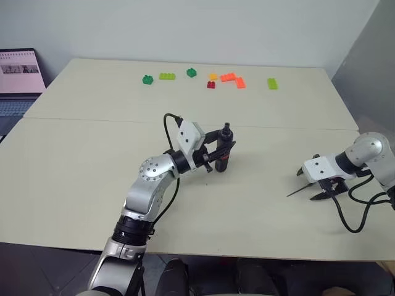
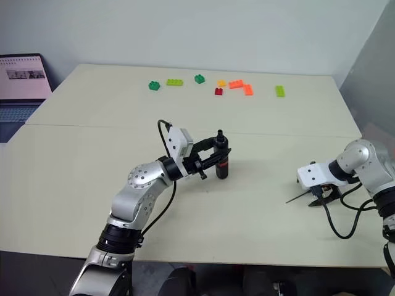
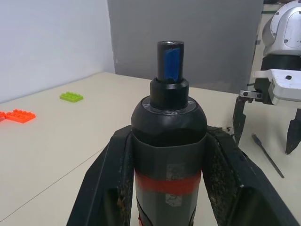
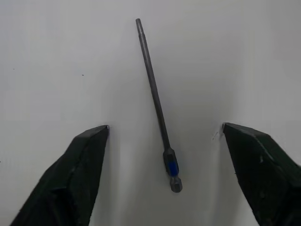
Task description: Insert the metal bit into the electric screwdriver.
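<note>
The electric screwdriver (image 1: pixel 224 153), black with a red band and a blue tip (image 3: pixel 169 61), stands upright near the middle of the table. My left gripper (image 3: pixel 168 141) is shut on its body from both sides. The metal bit (image 4: pixel 156 101) is a thin dark rod with a blue ring near one end. It lies flat on the table at the right (image 1: pixel 298 192). My right gripper (image 4: pixel 165 127) points down over the bit, open, with one finger on each side of the thick end and apart from it. The right gripper (image 3: pixel 263 139) is also in the left wrist view, with the bit (image 3: pixel 268 155) beneath it.
Several toy bricks lie in a row at the far side of the table: green (image 1: pixel 147 79), lime (image 1: pixel 166 76), orange (image 1: pixel 233 79), red (image 1: pixel 211 85) and lime (image 1: pixel 272 83). A laptop (image 1: pixel 18 80) sits off the table's left edge. A black cable (image 1: pixel 355 216) loops beside the right arm.
</note>
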